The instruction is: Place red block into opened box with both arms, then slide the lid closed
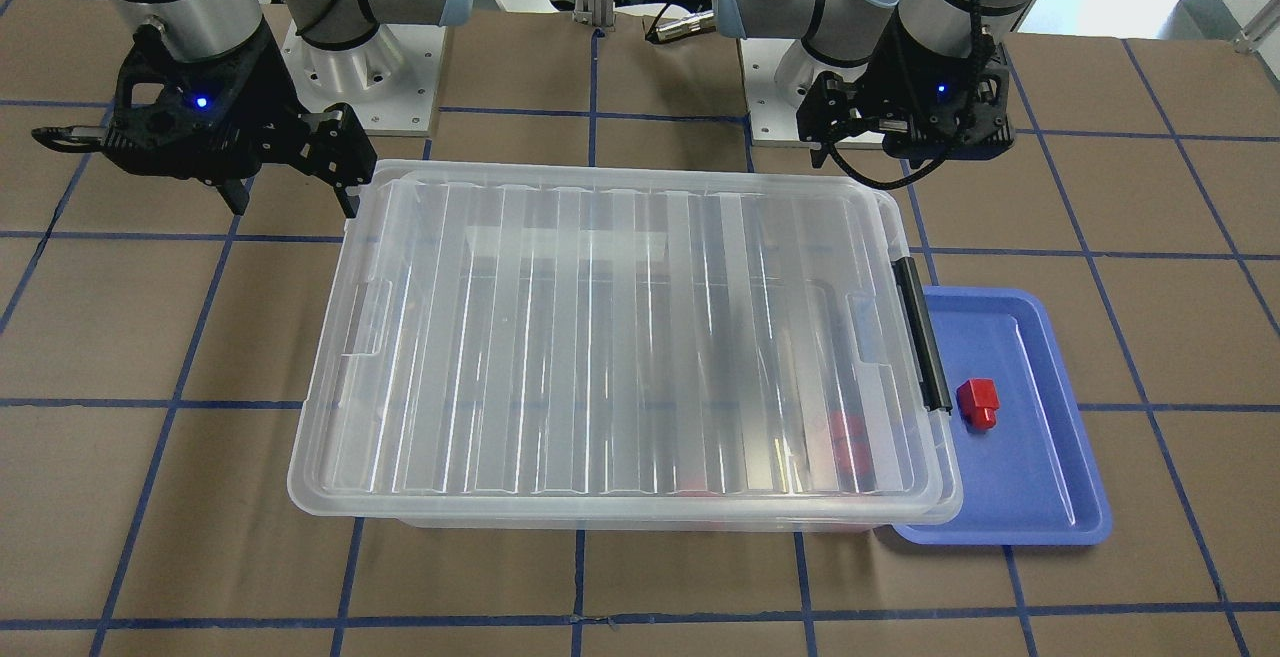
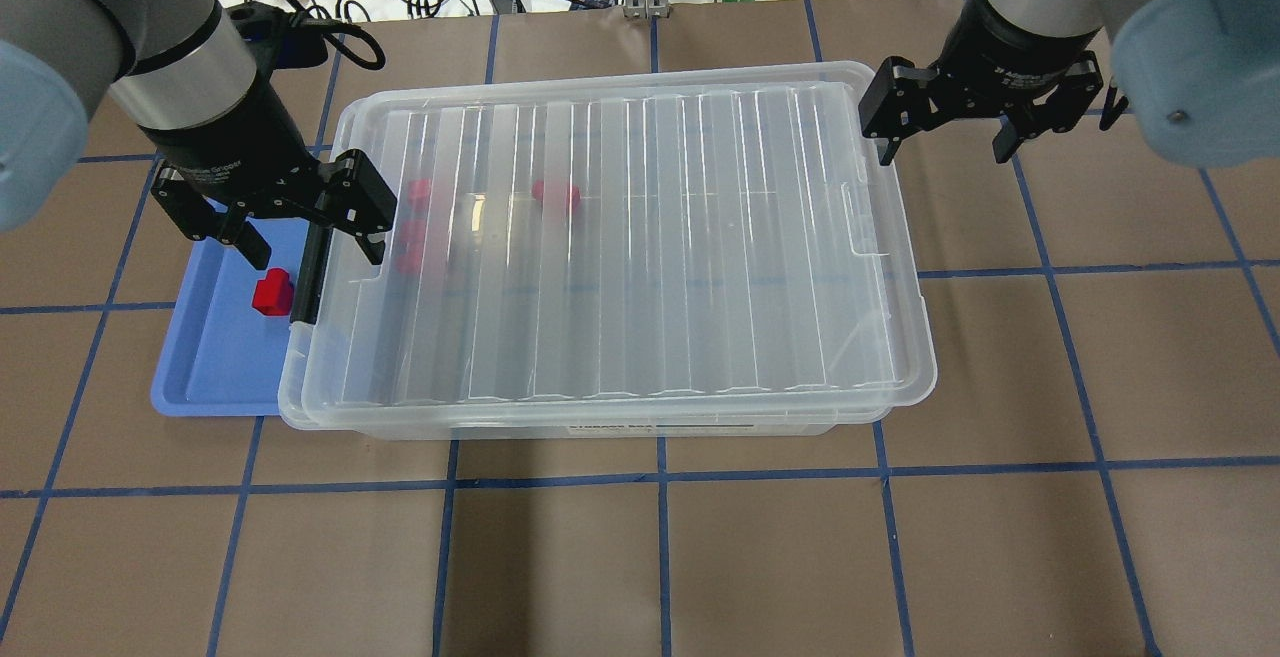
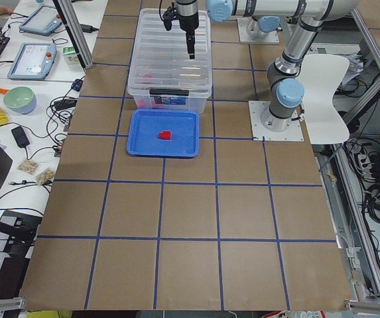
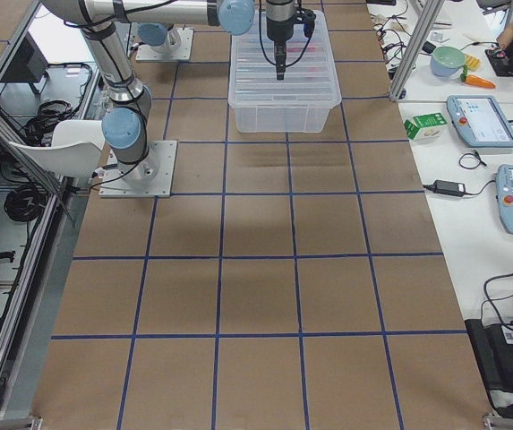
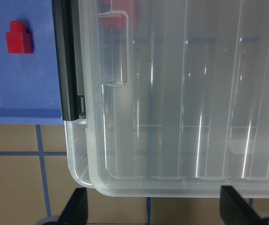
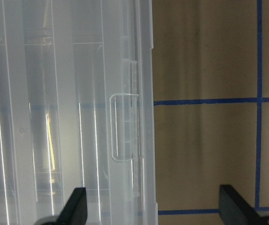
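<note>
Lid (image 2: 640,237) covers the box (image 2: 600,427), red block (image 2: 271,293) sits on blue tray (image 2: 215,367), left claw (image 2: 312,252) gaping empty above that end, right claw (image 2: 945,152) gaping empty opposite.

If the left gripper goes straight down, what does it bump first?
The left gripper would probably hit the edge of the lid near the black clip. It is close, so it might slip past onto the table.
</note>
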You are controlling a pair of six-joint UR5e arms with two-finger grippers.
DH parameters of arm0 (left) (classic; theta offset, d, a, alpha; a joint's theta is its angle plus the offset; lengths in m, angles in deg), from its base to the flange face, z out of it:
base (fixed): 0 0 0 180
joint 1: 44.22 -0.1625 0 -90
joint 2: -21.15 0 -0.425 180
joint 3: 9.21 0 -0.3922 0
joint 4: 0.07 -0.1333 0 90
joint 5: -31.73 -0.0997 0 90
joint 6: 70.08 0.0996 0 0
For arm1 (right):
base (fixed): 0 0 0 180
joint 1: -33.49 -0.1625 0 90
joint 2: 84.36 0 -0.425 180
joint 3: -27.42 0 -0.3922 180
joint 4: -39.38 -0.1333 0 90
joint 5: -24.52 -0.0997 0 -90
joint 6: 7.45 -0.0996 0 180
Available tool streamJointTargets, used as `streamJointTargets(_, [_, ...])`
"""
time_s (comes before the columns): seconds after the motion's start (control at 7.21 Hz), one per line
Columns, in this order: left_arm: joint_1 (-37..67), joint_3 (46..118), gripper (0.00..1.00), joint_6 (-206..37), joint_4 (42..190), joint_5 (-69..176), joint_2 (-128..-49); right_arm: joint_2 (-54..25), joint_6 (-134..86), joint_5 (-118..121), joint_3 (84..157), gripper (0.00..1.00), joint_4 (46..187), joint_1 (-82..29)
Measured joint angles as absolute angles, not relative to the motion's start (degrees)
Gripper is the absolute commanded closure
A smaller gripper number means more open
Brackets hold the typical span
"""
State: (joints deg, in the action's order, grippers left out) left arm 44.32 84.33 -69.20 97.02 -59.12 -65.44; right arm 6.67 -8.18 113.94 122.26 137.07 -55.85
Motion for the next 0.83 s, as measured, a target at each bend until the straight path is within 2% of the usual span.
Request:
streamJointTargets(0.42, [44.3, 84.3, 0.00, -69.1, 97.0, -59.2, -65.4, 4.1, -6.9, 113.9, 131.5, 0.00, 149.3, -53.7])
streamJointTargets(0.83, [44.4, 84.2, 0.00, -69.1, 95.9, -58.9, -65.3, 0.5, -7.0, 114.1, 133.2, 0.00, 153.2, -53.5])
